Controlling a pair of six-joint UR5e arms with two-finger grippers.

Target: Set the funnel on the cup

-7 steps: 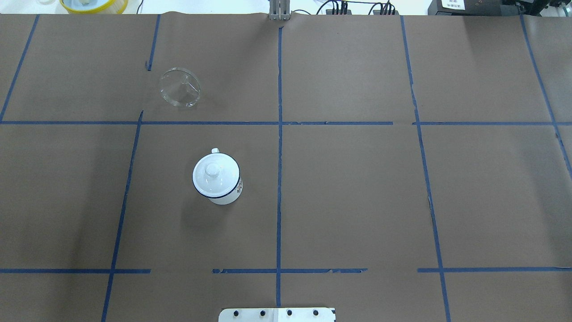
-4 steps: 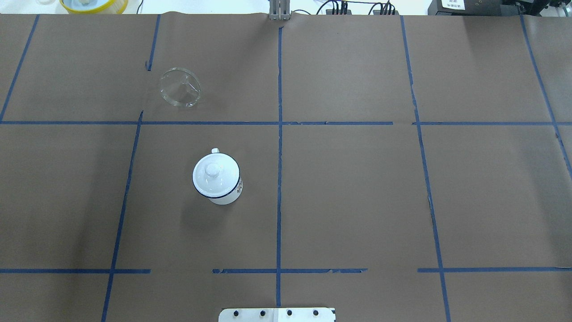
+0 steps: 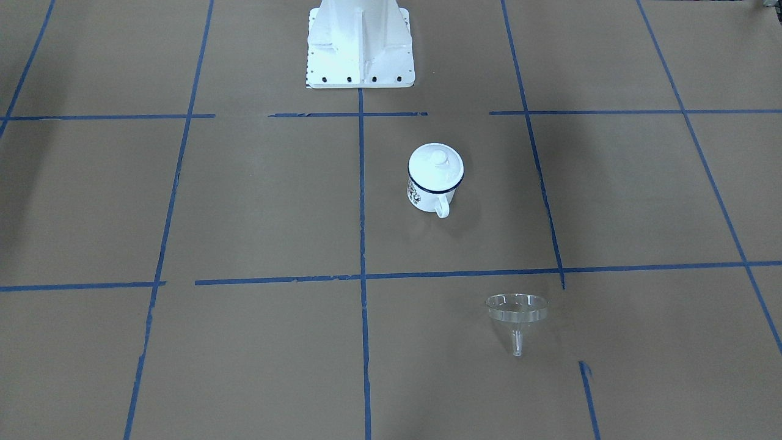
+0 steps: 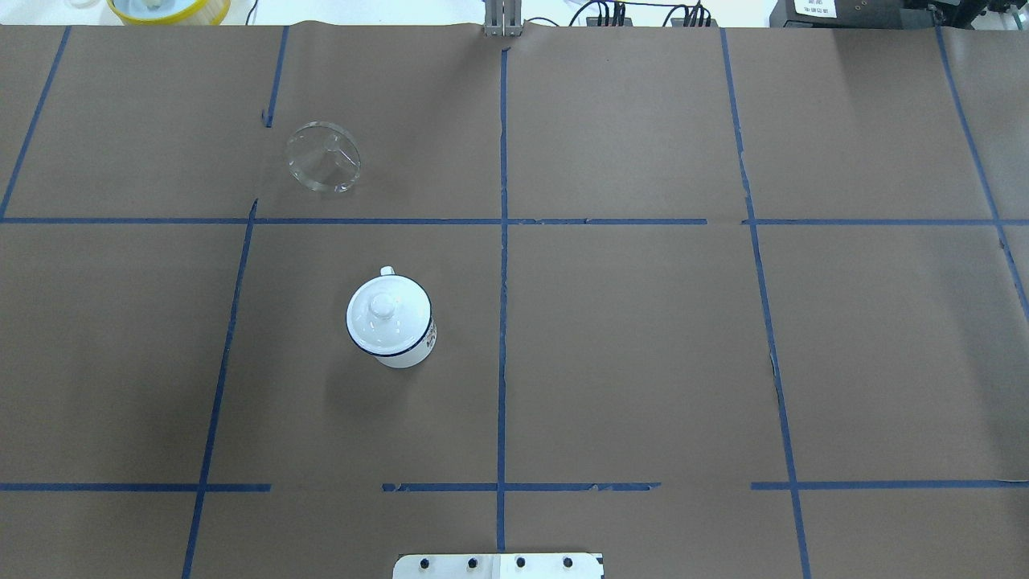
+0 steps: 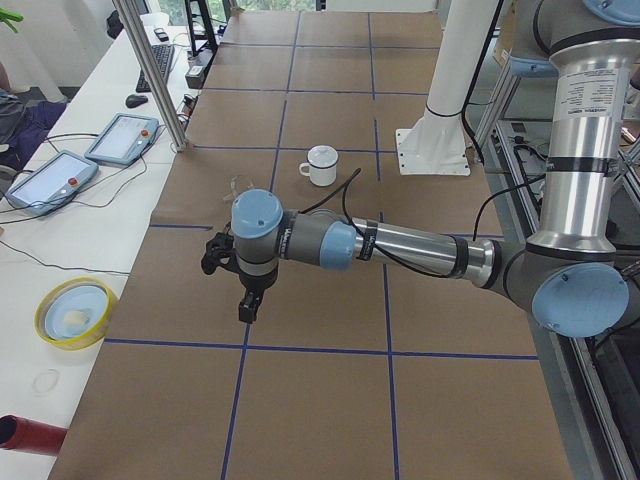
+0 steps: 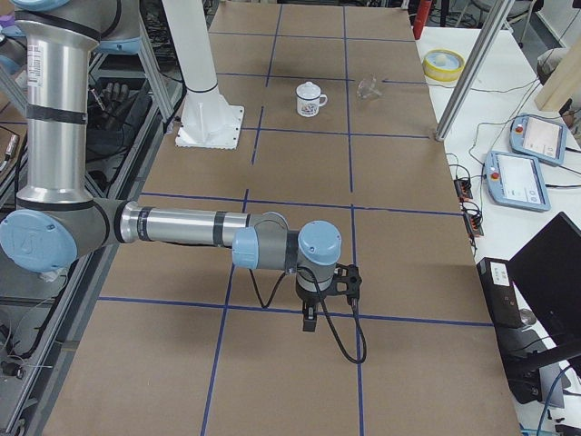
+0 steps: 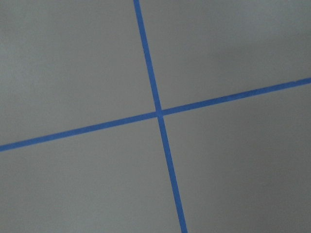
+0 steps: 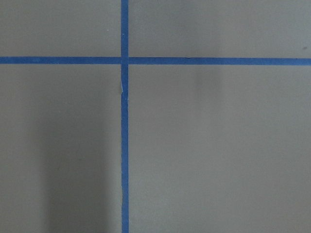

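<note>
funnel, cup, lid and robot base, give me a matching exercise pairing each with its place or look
Things:
1. funnel
2. cup
3. lid
4. robot base

Descriptions:
A. white, dark blue rim, handle pointing away from the robot
B. white pedestal, bolts along its foot plate
C. clear, lying apart, farthest from the robot
D. resting over the cup's mouth

Pairs: 1-C, 2-A, 3-D, 4-B

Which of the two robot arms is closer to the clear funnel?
Left. The left gripper hovers over the funnel's end of the table, fairly near it; the right gripper hangs over the far opposite end.
</note>
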